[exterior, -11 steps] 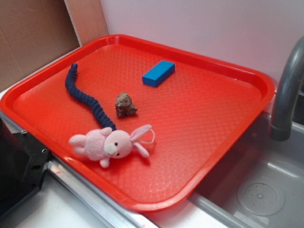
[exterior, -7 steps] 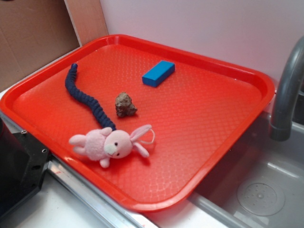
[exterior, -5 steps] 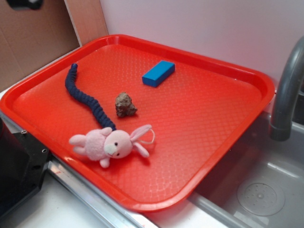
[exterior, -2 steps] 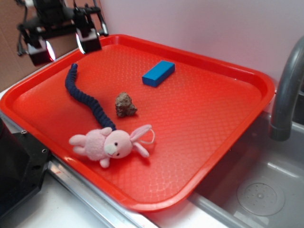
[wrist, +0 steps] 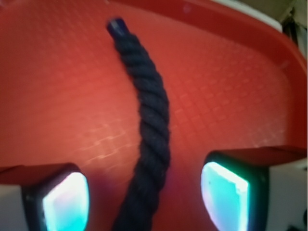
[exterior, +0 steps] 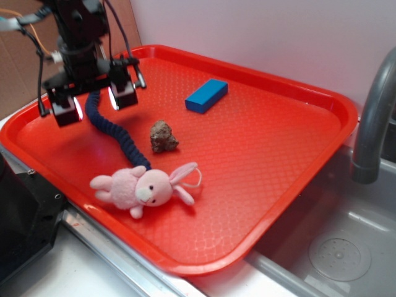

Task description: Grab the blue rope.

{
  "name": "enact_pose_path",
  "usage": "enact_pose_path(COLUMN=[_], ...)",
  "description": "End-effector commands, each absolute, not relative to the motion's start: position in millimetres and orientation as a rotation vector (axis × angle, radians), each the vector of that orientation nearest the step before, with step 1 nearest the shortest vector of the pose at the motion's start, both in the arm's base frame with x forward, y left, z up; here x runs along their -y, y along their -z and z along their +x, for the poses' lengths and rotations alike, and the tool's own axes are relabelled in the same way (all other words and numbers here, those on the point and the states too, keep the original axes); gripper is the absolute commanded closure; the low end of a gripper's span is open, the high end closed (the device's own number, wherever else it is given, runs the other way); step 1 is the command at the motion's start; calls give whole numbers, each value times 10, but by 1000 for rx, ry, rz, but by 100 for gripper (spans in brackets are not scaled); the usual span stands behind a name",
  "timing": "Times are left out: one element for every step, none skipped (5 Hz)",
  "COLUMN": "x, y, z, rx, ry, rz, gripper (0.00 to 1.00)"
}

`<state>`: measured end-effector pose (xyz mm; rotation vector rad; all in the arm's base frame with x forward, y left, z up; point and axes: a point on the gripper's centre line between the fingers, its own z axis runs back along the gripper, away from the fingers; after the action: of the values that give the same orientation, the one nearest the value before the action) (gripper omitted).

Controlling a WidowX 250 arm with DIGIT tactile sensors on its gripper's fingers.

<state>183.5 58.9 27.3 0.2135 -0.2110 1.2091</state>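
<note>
The blue rope (exterior: 117,135) is a dark navy twisted cord lying in a curve on the left part of the red tray (exterior: 297,99). Its near end touches the pink plush bunny (exterior: 141,186). My gripper (exterior: 94,103) hangs over the rope's upper stretch with its jaws wide apart, one finger on each side. In the wrist view the blue rope (wrist: 149,120) runs up between the two glowing fingertips (wrist: 65,202), untouched by either. The gripper (wrist: 144,199) is open.
A bright blue block (exterior: 206,95) lies at the tray's back, a brown rock (exterior: 163,136) near the middle. A grey faucet (exterior: 374,117) and a sink (exterior: 334,247) are to the right. A black object (exterior: 21,216) stands at the front left.
The arm has come in from the upper left and dropped down over the rope's upper part. The rope and the other things have not moved.
</note>
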Motion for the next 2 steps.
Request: enact_pose_path(x=[-695,-683], y=[-91,-112], z=[1831,1799], rx=[273,281], ry=[-1164,-1144], rz=[78,53], gripper=[5,100])
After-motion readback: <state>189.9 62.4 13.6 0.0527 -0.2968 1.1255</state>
